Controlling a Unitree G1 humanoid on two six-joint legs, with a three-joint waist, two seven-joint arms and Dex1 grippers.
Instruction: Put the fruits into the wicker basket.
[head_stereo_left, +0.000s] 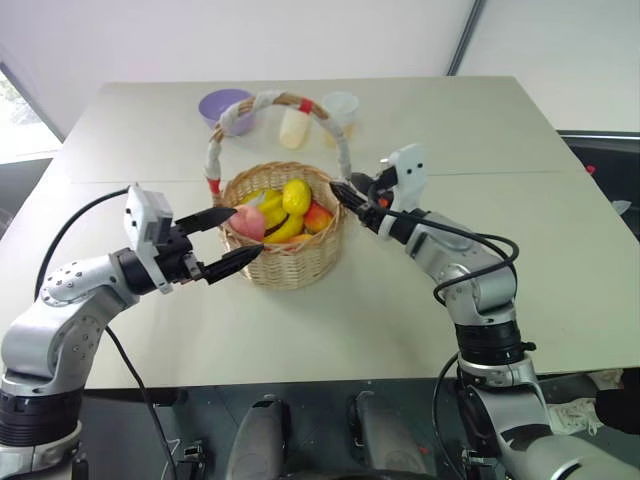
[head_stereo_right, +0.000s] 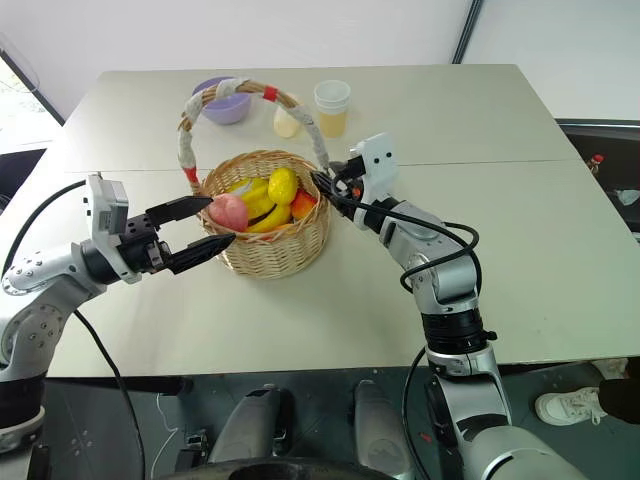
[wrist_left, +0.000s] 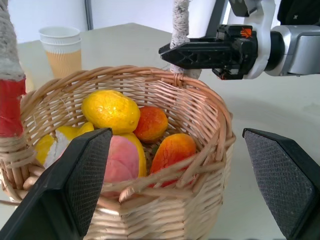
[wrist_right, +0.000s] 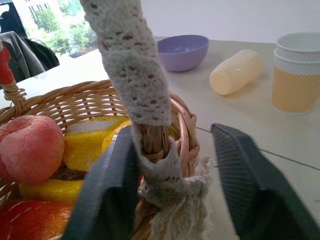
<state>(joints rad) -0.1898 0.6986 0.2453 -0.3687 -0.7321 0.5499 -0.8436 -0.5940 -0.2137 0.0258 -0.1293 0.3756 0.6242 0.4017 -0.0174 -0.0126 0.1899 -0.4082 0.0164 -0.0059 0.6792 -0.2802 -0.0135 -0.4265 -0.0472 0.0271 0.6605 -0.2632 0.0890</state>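
The left gripper (head_stereo_left: 243, 232), two black fingers spread wide and grasping nothing, points across toward the near left side of the round tan wicker basket (head_stereo_left: 290, 262), its tips just beside the rim; behind it, by the far edge of the pale table (head_stereo_left: 500, 130), sits a purple bowl (head_stereo_left: 225, 105); the basket stands upright near the middle of the table, its tall arched handle (head_stereo_left: 270, 100), wrapped in white cloth with red bands, spanning from the left rim over to the right rim; inside, at the left, lies the pink round peach (head_stereo_left: 247, 222), resting on a yellow banana bunch (head_stereo_left: 270, 210); the yellow lemon-like oval (head_stereo_left: 295, 195) sits on top of the pile, its long axis running near to far; two red-orange fruits with yellow blush (wrist_left: 151, 123) (wrist_left: 172, 150) lie at the right side against the wall; beyond the basket a cream bottle (head_stereo_left: 292, 128) lies on its side, long axis toward the far edge; to its right stand stacked paper cups (head_stereo_left: 341, 108); the right gripper (head_stereo_left: 340, 190) points left at the handle's right foot, its fingers apart on either side of the cloth-wrapped stem, one finger touching it, not clamped
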